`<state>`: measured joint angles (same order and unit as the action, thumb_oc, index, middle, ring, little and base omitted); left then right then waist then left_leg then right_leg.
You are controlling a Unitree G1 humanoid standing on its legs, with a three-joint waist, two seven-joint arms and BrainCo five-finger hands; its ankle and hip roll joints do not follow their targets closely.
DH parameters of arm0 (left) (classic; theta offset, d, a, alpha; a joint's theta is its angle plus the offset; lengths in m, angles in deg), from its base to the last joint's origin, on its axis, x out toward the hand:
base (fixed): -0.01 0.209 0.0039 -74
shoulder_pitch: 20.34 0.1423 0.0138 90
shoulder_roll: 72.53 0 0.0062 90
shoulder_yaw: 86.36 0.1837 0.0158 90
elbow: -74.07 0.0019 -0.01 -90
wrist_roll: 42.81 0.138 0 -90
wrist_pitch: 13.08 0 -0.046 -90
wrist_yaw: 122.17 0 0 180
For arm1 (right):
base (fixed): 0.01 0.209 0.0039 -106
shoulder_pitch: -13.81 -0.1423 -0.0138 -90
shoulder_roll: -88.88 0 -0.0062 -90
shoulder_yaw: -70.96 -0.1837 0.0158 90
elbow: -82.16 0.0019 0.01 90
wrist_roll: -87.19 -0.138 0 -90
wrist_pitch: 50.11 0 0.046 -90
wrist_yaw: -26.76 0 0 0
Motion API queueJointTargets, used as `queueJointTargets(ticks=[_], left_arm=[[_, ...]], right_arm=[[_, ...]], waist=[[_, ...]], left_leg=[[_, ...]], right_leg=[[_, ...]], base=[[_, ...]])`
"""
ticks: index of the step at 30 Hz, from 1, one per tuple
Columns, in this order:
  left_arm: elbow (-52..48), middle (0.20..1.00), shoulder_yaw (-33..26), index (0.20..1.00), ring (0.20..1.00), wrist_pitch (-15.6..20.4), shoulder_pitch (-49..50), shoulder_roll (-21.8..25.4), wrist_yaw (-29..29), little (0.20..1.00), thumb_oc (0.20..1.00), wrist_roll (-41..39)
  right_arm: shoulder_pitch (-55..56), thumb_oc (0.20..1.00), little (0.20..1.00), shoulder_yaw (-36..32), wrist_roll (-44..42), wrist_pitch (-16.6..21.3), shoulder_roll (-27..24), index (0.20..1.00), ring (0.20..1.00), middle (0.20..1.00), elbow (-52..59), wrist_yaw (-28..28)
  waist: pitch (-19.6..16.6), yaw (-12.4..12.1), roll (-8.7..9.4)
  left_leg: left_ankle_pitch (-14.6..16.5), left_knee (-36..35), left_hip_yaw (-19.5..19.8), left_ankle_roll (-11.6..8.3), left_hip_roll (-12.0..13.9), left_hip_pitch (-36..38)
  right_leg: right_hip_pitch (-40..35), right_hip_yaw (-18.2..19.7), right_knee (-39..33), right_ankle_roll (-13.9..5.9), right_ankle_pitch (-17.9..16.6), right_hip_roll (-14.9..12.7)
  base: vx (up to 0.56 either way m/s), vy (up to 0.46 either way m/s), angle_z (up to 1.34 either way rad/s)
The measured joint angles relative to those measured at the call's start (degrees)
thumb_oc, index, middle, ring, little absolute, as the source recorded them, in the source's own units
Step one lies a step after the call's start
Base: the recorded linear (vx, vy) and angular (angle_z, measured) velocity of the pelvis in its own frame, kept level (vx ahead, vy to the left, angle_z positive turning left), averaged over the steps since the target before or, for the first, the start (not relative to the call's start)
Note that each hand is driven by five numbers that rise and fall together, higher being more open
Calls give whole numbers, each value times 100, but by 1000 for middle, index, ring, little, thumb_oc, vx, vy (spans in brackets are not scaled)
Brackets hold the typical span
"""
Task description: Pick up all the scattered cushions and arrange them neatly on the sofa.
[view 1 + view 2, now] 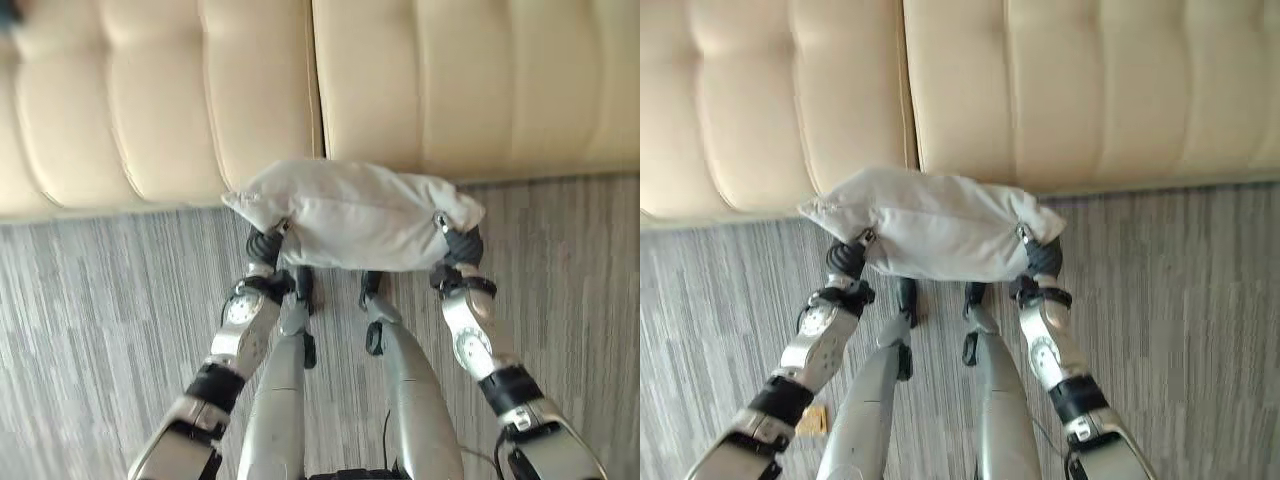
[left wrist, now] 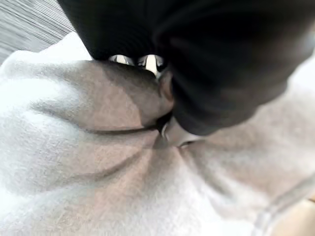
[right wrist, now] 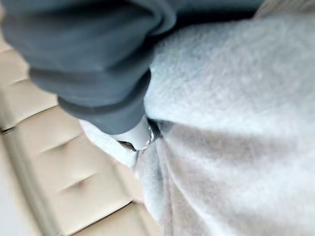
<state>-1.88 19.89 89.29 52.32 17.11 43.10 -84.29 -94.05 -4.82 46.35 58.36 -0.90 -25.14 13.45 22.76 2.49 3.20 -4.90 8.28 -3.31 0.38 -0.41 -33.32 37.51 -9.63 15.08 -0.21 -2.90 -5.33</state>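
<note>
The fingers of the left hand [image 2: 167, 130] press into grey fabric that bunches and creases around them, so they look curled into a pinch on the cushion [image 1: 355, 215]. On the other side, a finger of the right hand [image 3: 135, 135] is sunk into the same soft cloth, and the folds gathering at it suggest a similar clamp on that end. In the head views each hand sits under one end of the cushion, the left at its left corner and the right at its right corner, with the pale grey cushion stretched between them and sagging a little in the middle.

Holding it by both ends this way keeps the limp cushion level and spread out, which should make it easier to set down flat.

The cushion hangs above the striped grey floor [image 1: 90, 300], just in front of the front edge of the cream sofa [image 1: 160, 100]. The sofa's seat lies beyond it, with a seam between two seat pads running up from near the cushion's middle. Nothing lies on the visible part of the seat to block the placement. A small tan object [image 1: 812, 421] lies on the floor by the left arm.
</note>
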Motion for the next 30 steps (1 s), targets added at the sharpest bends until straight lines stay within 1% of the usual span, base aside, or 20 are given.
queueJointTargets(ticks=[2,3,4,5,6,7,12,13,14,17,20,21,22,23,24,25,27,28,29,30], left_arm=[[-182,200,-75,200,200,-58,271,36,71,200,200,39],[-285,200,6,200,200,-90,517,30,146,200,200,90],[-295,200,-37,200,200,-94,635,91,178,200,200,179],[-393,200,-30,200,200,-139,928,89,283,200,200,276],[-459,200,8,200,200,-154,1103,144,373,200,200,316],[-667,200,-25,200,200,-206,1280,185,405,200,200,443],[-1251,200,-117,200,200,-319,1778,314,509,200,200,715],[-1355,200,-127,200,200,-321,1920,328,519,200,200,842],[-1383,200,-128,200,200,-323,1995,321,519,200,200,927],[-1419,200,-238,200,200,-370,2159,259,516,200,200,1131],[-1375,200,-296,200,200,-442,2195,188,488,200,200,1174],[-1358,200,-307,200,200,-444,2199,177,463,200,200,1175],[-1278,200,-332,200,200,-445,2199,157,372,200,200,1172],[-1261,200,-330,200,200,-445,2195,151,343,200,200,1172],[-1250,200,-335,200,200,-445,2195,128,313,200,200,1172],[-1225,200,-344,200,200,-444,2178,76,272,200,200,1172],[-1187,200,-347,200,200,-445,2173,22,218,200,200,1173],[-1161,200,-341,200,200,-461,2172,13,172,200,200,1173],[-1142,200,-342,200,200,-490,2162,5,129,200,200,1175],[-1107,200,-341,200,200,-497,2138,-10,106,200,200,1178]], right_arm=[[239,200,200,-181,259,-115,-20,200,200,200,97,24],[423,200,200,-219,475,-257,-20,200,200,200,227,49],[576,200,200,-262,559,-271,-49,200,200,200,258,83],[799,200,200,-310,747,-334,-43,200,200,200,343,186],[1131,200,200,-359,860,-350,-76,200,200,200,495,241],[1298,200,200,-390,983,-441,-126,200,200,200,662,282],[1698,200,200,-477,1514,-792,-374,200,200,200,1139,431],[1792,200,200,-485,1606,-800,-397,200,200,200,1236,463],[1869,200,200,-498,1665,-894,-434,200,200,200,1351,468],[1876,200,200,-476,1746,-1006,-439,200,200,200,1418,483],[1850,200,200,-444,1789,-1025,-451,200,200,200,1445,463],[1820,200,200,-406,1795,-1033,-455,200,200,200,1443,431],[1790,200,200,-330,1835,-1040,-449,200,200,200,1447,400],[1784,200,200,-313,1836,-1040,-448,200,200,200,1447,389],[1770,200,200,-290,1836,-1043,-447,200,200,200,1451,372],[1752,200,200,-278,1836,-1077,-449,200,200,200,1472,334],[1737,200,200,-263,1835,-1153,-447,200,200,200,1495,288],[1729,200,200,-234,1837,-1166,-453,200,200,200,1504,252],[1701,200,200,-178,1838,-1177,-461,200,200,200,1500,188],[1680,200,200,-165,1841,-1186,-461,200,200,200,1498,153]], waist=[[-73,-35,-7],[-92,-63,-27],[-106,-63,-44],[-148,-75,-73],[-388,-69,-142],[-427,-81,-164],[-676,-35,-330],[-766,-32,-361],[-851,-37,-382],[-976,-40,-365],[-976,-153,-335],[-959,-171,-304],[-951,-250,-191],[-946,-274,-175],[-932,-319,-126],[-936,-328,-125],[-938,-350,-119],[-940,-367,-106],[-941,-396,-111],[-945,-408,-125]], left_leg=[[17,-169,9,-57,3,408],[-74,-357,-6,1,7,831],[-75,-404,1,-7,15,1032],[-67,-565,3,-12,27,1484],[30,-636,58,-78,30,1591],[6,-811,76,-110,29,1860],[3,-1106,70,-104,56,2493],[3,-1181,55,-103,76,2653],[-23,-1188,38,-62,86,2773],[-14,-1199,5,-57,132,2991],[24,-834,-33,-121,151,2963],[58,-543,-27,-173,145,2861],[110,207,7,-242,99,2572],[119,464,13,-255,93,2466],[217,832,34,-349,98,2239],[328,920,32,-435,120,2116],[374,731,-21,-402,203,1973],[351,239,-56,-420,292,1937],[268,-248,-54,-530,350,1889],[209,-501,-70,-595,431,1786]], right_leg=[[-397,-18,-130,-9,-5,15],[-810,-25,-307,10,-57,44],[-1033,-37,-395,3,-58,50],[-1512,-43,-603,-9,-70,93],[-1644,-91,-716,-24,-38,99],[-1887,-104,-837,-54,-69,118],[-2607,-118,-1310,-78,-181,200],[-2793,-120,-1454,-77,-200,229],[-2969,-115,-1579,-68,-222,260],[-3300,-92,-1859,-35,-272,344],[-3478,-27,-1942,-4,-273,370],[-3529,-20,-1936,68,-216,355],[-3622,-4,-1935,114,-199,268],[-3647,0,-1924,196,-142,252],[-3680,8,-1914,237,-106,224],[-3696,-20,-1947,238,-105,222],[-3708,-46,-1963,253,-89,230],[-3701,-53,-1972,251,-86,243],[-3686,-75,-1972,253,-71,264],[-3679,-86,-1976,239,-53,295]], base=[[225,-24,0],[131,-13,-4],[203,-27,-6],[124,-6,5],[171,-9,5],[139,-11,8],[129,-68,-2],[118,-128,-5],[118,-128,-4],[48,-128,-4],[18,-129,-7],[10,-85,-4],[36,-53,0],[71,-5,-2],[155,13,7],[220,50,12],[269,94,13],[367,151,4],[277,111,6],[289,146,4]])
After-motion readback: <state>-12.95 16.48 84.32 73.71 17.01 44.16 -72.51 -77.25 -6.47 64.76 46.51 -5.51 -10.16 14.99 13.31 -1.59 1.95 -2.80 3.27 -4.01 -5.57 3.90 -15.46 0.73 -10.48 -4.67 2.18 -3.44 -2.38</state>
